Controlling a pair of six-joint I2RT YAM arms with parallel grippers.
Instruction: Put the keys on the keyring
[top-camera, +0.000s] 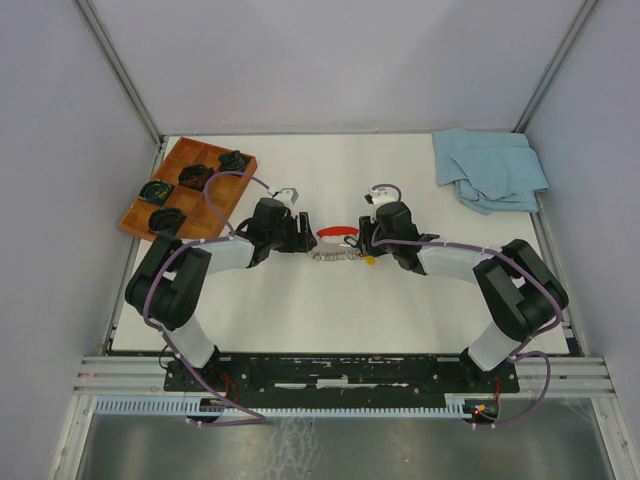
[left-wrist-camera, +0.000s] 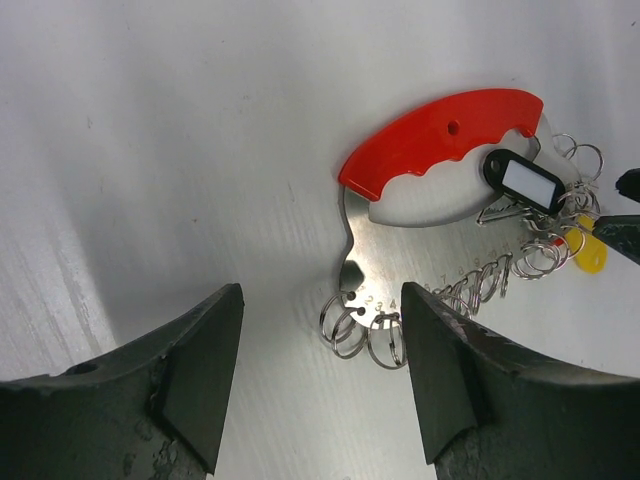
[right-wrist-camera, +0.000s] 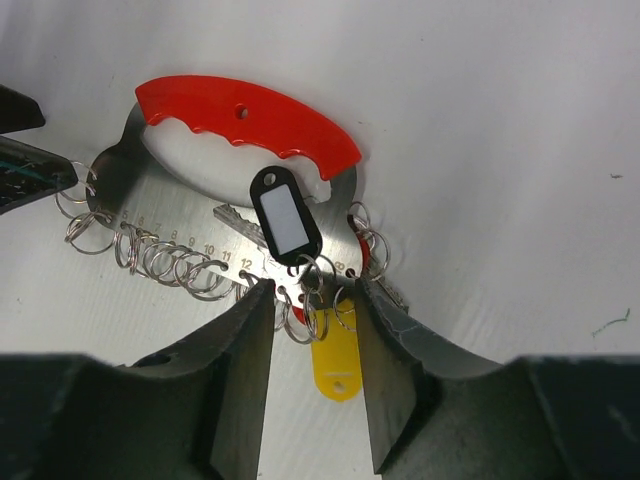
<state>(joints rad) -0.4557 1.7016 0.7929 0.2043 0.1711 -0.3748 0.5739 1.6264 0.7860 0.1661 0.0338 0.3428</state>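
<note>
The keyring (top-camera: 338, 233) lies flat mid-table: a metal plate with a curved red strap (right-wrist-camera: 250, 115), a row of numbered holes carrying several small rings (right-wrist-camera: 170, 262), and a black oval tag (right-wrist-camera: 285, 218). A silver key (right-wrist-camera: 232, 220) lies partly under that tag. A yellow key head (right-wrist-camera: 335, 360) hangs from rings at the plate's end. My left gripper (left-wrist-camera: 320, 298) is open, its jaws astride the rings (left-wrist-camera: 360, 330) at the plate's other end. My right gripper (right-wrist-camera: 313, 290) is open but narrow, with the yellow head and its rings between the jaws and gaps on both sides.
A wooden tray (top-camera: 188, 185) holding black coiled items sits at the back left. A crumpled blue cloth (top-camera: 490, 168) lies at the back right. Grey walls enclose the white table on three sides. Both grippers face each other a plate's length apart.
</note>
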